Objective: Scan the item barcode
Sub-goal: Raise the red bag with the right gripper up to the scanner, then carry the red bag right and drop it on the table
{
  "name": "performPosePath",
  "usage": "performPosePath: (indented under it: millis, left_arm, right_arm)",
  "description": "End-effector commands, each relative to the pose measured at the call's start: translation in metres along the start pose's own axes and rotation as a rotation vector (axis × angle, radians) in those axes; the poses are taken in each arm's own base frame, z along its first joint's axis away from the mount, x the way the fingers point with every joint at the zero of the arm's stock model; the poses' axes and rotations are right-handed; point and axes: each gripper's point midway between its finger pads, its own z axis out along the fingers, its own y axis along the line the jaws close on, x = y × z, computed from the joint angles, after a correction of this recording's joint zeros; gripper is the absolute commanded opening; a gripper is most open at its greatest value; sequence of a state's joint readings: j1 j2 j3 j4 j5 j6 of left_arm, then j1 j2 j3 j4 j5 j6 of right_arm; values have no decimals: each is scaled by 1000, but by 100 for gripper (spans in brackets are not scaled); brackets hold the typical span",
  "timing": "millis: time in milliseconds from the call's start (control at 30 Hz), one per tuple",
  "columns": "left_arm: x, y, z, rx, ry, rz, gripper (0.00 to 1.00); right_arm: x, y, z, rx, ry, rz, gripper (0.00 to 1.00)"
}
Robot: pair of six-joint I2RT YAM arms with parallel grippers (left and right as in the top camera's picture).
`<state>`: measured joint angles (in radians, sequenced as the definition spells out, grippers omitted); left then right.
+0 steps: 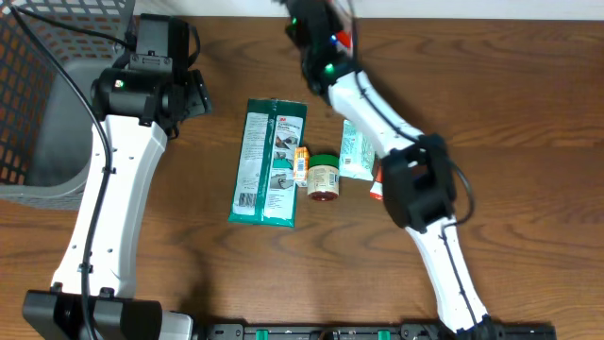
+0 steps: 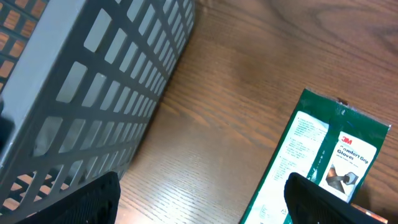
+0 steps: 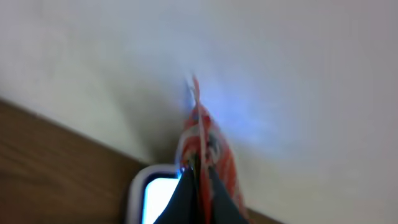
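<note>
Packet (image 3: 208, 146), red and orange, is what I see pinched edge-on in the right pincer (image 3: 198, 186). Its dark fingers are closed tight on the lower edge, and the packet stands up out of them, blurred, against a pale wall (image 3: 298, 74). I cannot read any print or barcode on it from here. Just below and to the left of it in the right wrist view is the scanner (image 3: 152, 193), a white rounded body with a blue-lit window. A bluish glow shows on the wall beside the packet's top. I cannot tell whether packet and scanner touch. Overhead, this grip sits at the far edge of the desk (image 1: 189, 274), up near the wall.

On the desk, well apart from that, lie a green glove pack (image 1: 269, 161), a small orange bottle (image 1: 301, 165) just beside it, a jar (image 1: 324, 178) with a green lid next to the bottle, and a teal pack (image 1: 357, 151) partly under the right arm.

My left pincer (image 2: 199, 202) stands wide and holds nothing, over bare wood between the glove pack and the grey mesh basket (image 1: 28, 94) at the left edge.
</note>
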<state>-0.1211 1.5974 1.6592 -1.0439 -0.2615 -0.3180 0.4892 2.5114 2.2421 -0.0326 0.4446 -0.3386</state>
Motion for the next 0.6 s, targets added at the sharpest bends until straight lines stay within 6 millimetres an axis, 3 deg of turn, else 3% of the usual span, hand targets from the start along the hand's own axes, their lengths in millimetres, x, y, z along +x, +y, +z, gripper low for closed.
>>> performPosePath:
  millis: [0, 100, 233, 433, 567]
  left_arm:
    - [-1, 3, 1, -15, -2, -11, 84]
    - [-1, 3, 1, -15, -2, -11, 84]
    - [-1, 3, 1, -15, -2, -11, 84]
    - [-1, 3, 1, -15, -2, -11, 84]
    - [-1, 3, 1, -15, -2, -11, 85]
  right_arm:
    - [-109, -95, -71, 19, -154, 211, 1]
    - [-114, -126, -107, -60, -86, 282, 1]
    - [-85, -161, -154, -198, 95, 396, 1]
    - [3, -198, -208, -431, 424, 512, 1]
    - [71, -203, -223, -595, 592, 505, 1]
